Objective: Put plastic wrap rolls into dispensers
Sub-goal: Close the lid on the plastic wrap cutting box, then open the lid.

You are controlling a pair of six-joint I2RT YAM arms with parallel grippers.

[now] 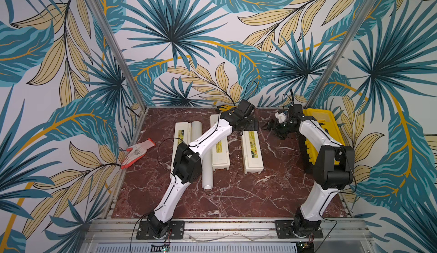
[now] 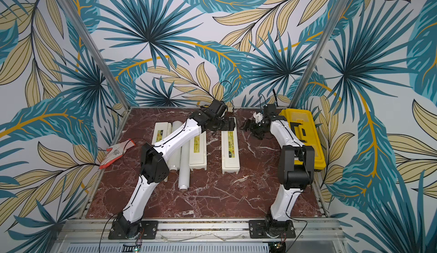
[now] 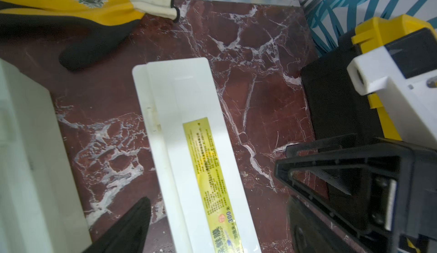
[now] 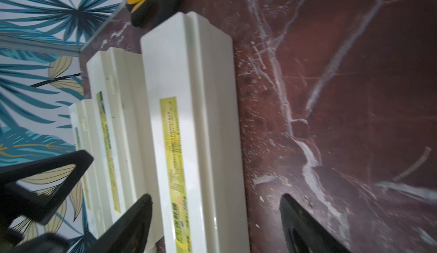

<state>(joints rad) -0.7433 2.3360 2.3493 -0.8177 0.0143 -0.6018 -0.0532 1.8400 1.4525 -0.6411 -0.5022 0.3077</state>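
Overhead view of a dark red marble table [image 1: 236,199] inside a booth papered with palm leaves. Three dispensers, long cream boxes with yellow labels, lie side by side in the centre of the frame with their lids shut: the left dispenser [image 1: 181,134], the middle dispenser [image 1: 221,156] and the right dispenser [image 1: 252,153]. Two plastic wrap rolls show in a top view, loose on the table between the left and middle boxes: the upper roll [image 2: 175,143] lies just beside the left box, and the lower roll [image 2: 184,169] points its stub end toward the bottom of the frame. A third roll cannot be seen. The left gripper [image 1: 250,124] and the right gripper [image 1: 272,127] hang near each other over the upper end of the right dispenser, each with its jaws spread apart and holding nothing. A yellow toolbox [image 1: 319,131] sits at the right edge and an orange and white glove [image 1: 137,152] at the left. The rolls look stiff, fairly light and smooth enough to slip or roll away, so a hold across the middle of the barrel seems safest. The boxes look rigid and light and may slide on the marble. A lid probably wants lifting at its long free edge while the other gripper steadies the box
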